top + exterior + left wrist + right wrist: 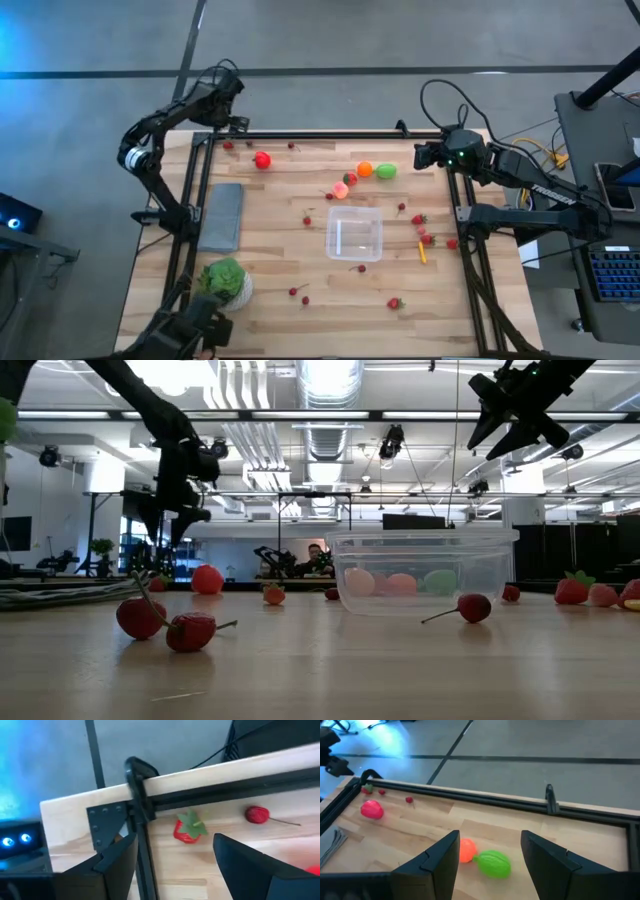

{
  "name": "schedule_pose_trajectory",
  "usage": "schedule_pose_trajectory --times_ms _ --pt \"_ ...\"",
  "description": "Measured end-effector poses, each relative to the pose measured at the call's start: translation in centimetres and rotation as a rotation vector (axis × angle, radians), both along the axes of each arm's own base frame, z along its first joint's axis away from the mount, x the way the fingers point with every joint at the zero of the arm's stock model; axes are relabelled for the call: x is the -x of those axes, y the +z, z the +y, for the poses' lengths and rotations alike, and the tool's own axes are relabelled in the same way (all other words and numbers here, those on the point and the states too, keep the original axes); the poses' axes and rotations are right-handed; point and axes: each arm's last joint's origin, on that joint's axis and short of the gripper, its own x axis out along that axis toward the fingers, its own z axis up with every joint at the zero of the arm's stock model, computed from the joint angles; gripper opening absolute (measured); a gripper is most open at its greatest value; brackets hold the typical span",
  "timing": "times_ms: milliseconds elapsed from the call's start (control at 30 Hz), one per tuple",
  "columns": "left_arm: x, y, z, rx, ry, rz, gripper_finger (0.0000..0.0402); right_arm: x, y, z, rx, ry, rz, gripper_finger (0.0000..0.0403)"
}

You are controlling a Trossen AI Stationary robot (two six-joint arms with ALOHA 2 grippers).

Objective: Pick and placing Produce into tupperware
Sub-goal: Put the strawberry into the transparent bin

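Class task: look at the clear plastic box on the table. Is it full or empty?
Empty. In the high view the tupperware shows only bare wood through its base; the orange piece and green piece lie outside it.

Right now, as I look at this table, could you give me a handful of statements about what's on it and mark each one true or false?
1. The tupperware has nothing in it. True.
2. The right gripper holds the bright green piece. False: its fingers are open and empty, above that piece on the table.
3. The orange piece touches the green one. True.
4. The leafy head in the white bowl sits at the table's far right corner. False: it is near the front left.
5. The left gripper is open above a strawberry at a table corner. True.
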Motion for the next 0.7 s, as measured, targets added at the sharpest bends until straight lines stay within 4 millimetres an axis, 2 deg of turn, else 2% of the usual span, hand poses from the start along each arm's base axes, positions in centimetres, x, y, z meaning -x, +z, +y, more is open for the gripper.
schedule_pose_trajectory --times_ms 133,233,367,500,700 --pt "-0.3 -1.2 0.5 0.049 -0.015 -0.003 0.0245 0.0 0.0 0.0 0.012 -0.004 0.011 0.0203" --pt "-0.5 -2.9 0.9 0.099 0.017 0.001 0.0245 0.0 0.0 0.0 0.013 -0.002 0.012 0.0203" --pt "-0.4 -5.3 1.7 0.168 0.152 -0.047 0.0245 0.0 0.0 0.0 0.013 -0.002 0.011 0.0203" --pt "-0.3 -7.1 2.4 0.218 0.201 -0.078 0.0244 0.0 0.0 0.0 0.011 0.0 0.01 0.0203" --pt "-0.3 -7.4 3.2 0.187 0.176 -0.096 0.0244 0.0 0.0 0.0 0.01 0.001 0.009 0.0203"
